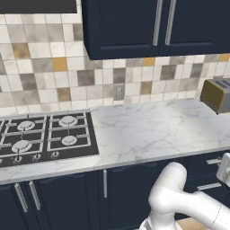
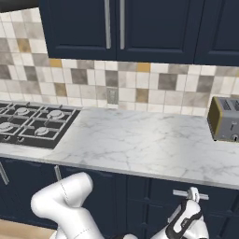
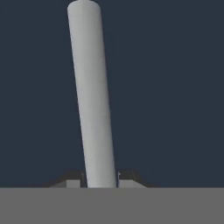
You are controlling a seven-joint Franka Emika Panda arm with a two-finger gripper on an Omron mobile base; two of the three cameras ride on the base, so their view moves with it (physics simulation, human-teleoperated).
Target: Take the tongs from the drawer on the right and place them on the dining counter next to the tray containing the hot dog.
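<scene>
The navy drawer (image 2: 149, 189) sits closed under the marble worktop, right of the stove. Its short silver bar handle (image 3: 92, 96) runs up the middle of the hand view and passes between my two dark fingertips (image 3: 74, 178), which press against it from both sides. My gripper (image 3: 101, 177) is shut on that handle. From the right base view the gripper (image 2: 190, 196) reaches up from below onto the handle (image 2: 179, 192). The tongs are hidden. The dining counter, the tray and the hot dog are out of view.
A black stove (image 1: 45, 134) lies at the left of the marble worktop (image 2: 140, 144). A toaster (image 2: 226, 119) stands at the right end. Navy wall cabinets (image 1: 152, 27) hang above. A second drawer handle (image 1: 209, 186) shows lower down.
</scene>
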